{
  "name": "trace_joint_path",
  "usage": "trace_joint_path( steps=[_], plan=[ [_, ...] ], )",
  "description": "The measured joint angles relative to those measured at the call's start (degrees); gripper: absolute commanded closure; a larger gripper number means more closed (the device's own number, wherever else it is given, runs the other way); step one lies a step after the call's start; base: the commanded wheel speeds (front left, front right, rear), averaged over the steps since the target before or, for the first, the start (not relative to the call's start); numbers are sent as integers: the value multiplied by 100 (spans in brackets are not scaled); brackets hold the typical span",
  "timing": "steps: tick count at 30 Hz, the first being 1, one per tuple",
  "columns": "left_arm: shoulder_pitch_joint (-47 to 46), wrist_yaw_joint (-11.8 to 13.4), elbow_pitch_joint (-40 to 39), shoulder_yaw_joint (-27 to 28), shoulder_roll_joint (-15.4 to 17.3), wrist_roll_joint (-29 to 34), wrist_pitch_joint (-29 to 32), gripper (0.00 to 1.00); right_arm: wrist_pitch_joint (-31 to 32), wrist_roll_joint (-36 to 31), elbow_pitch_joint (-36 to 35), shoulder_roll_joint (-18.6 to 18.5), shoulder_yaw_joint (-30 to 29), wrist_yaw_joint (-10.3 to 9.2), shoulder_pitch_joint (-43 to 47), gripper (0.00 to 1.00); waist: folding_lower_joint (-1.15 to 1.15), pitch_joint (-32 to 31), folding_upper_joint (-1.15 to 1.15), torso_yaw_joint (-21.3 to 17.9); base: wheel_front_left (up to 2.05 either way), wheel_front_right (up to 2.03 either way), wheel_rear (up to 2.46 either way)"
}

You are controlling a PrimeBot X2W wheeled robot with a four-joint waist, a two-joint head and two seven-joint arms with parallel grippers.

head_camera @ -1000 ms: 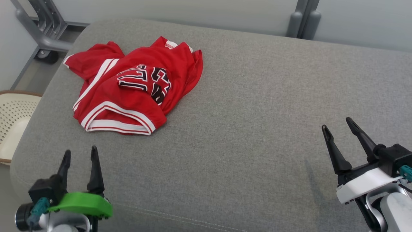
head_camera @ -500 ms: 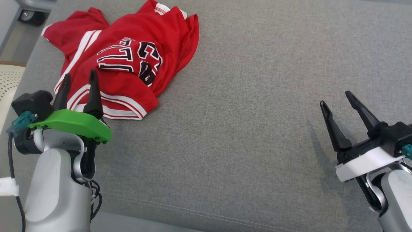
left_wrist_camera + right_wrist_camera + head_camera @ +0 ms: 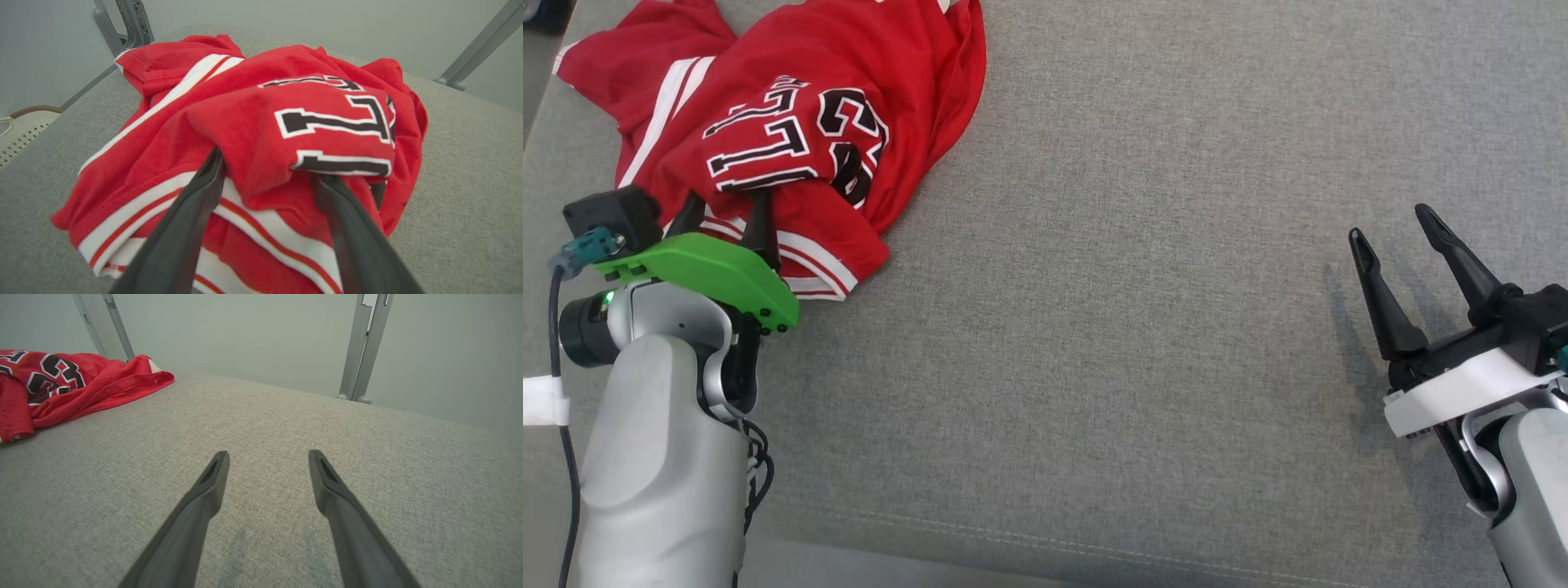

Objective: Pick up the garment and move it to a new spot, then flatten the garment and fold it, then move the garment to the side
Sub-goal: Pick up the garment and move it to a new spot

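Grey cushion: its far edge is cut off in the head view. Red jersey lies crumpled at its left, top out of frame, lettering folded, partly legible. My left gripper is spread wide, fingertips hidden under a jersey fold, not clamped. My right gripper is wide open and empty, well apart from the jersey, over bare cushion.

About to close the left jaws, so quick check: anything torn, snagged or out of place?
Nothing damaged or spilled. The red jersey lies crumpled in a heap on the grey cushion, its lettering folded over; the open left jaws are tucked under one fold.
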Motion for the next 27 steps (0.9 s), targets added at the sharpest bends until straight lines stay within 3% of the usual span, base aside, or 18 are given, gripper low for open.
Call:
trace_joint_path(
  steps=[1,2,4,9,14,19,27],
  plan=[
    [-39,-12,45,-23,-4,-1,11,86,0,0,16,2,-2,0,-3,0,0,-2,0,-3,0,0,0],
    [-64,-12,102,-31,-9,0,9,100,0,0,36,9,0,0,-10,0,0,-12,0,-6,0,0,0],
    [-70,-12,187,-29,14,20,-8,100,0,1,92,42,32,0,-54,0,0,-46,0,-18,0,0,0],
    [-346,71,-245,-344,379,746,-385,100,-1,16,151,182,64,1,-112,0,0,-168,0,-86,0,0,0],
    [-900,-249,-875,-1149,4,1029,-514,100,-1,30,270,296,126,0,-89,0,0,-316,0,-148,0,0,0],
    [-947,-601,-1122,-1902,-118,1060,-433,100,-1,89,274,558,229,5,-92,0,0,-416,0,-338,0,0,0],
    [-1032,-766,-1144,-3409,-165,1055,-41,100,-1,168,190,818,-43,-10,-90,0,0,-520,0,-840,0,0,0]
  ],
)
